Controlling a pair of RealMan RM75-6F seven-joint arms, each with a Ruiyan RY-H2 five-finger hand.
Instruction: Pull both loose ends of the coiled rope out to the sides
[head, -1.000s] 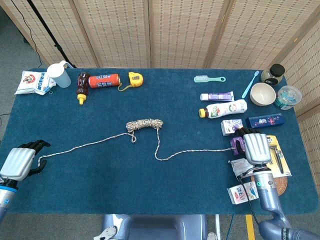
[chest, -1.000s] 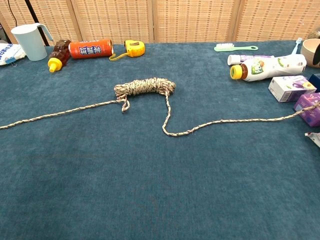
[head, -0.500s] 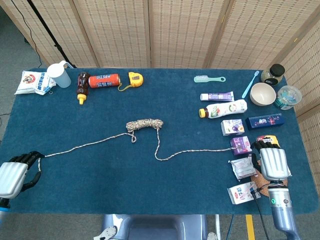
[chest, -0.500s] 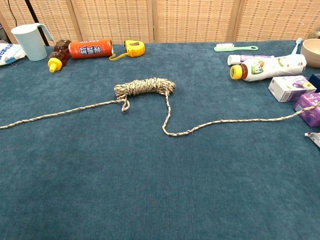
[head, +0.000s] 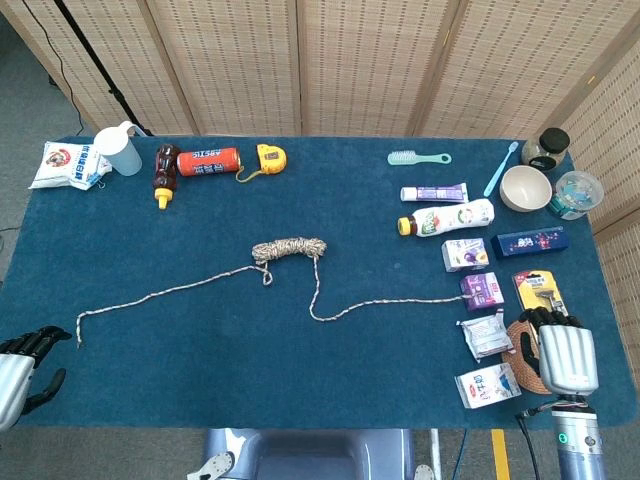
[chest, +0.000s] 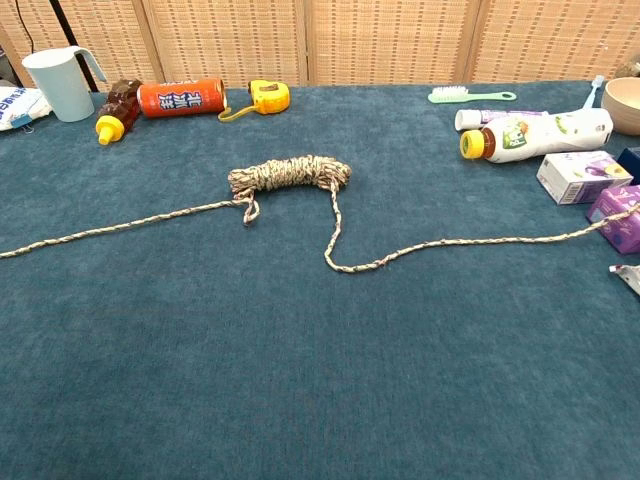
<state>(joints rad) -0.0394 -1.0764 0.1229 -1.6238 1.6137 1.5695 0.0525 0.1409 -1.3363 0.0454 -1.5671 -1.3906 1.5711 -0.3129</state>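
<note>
The rope coil (head: 290, 246) (chest: 290, 172) lies mid-table. Its left strand runs out to an end (head: 79, 322) near the table's left front; in the chest view this strand (chest: 100, 229) leaves the frame at the left. The right strand dips, then stretches right to an end (head: 463, 298) at a purple box (head: 482, 290) (chest: 620, 215). My left hand (head: 20, 366) sits at the bottom-left corner, off the rope, holding nothing. Well apart from the rope, my right hand (head: 566, 356) hovers at the bottom right with nothing in it. Neither hand shows in the chest view.
Along the back left stand a white cup (head: 118, 148), a brown bottle (head: 165, 175), a red can (head: 208, 160) and a yellow tape measure (head: 270, 157). Boxes, a drink bottle (head: 447, 217), a bowl (head: 526, 187), packets (head: 487, 335) and a woven coaster (head: 520, 345) crowd the right side.
Both hands have drawn back from the rope ends toward the table's front corners. The rope now lies still, stretched to both sides.
</note>
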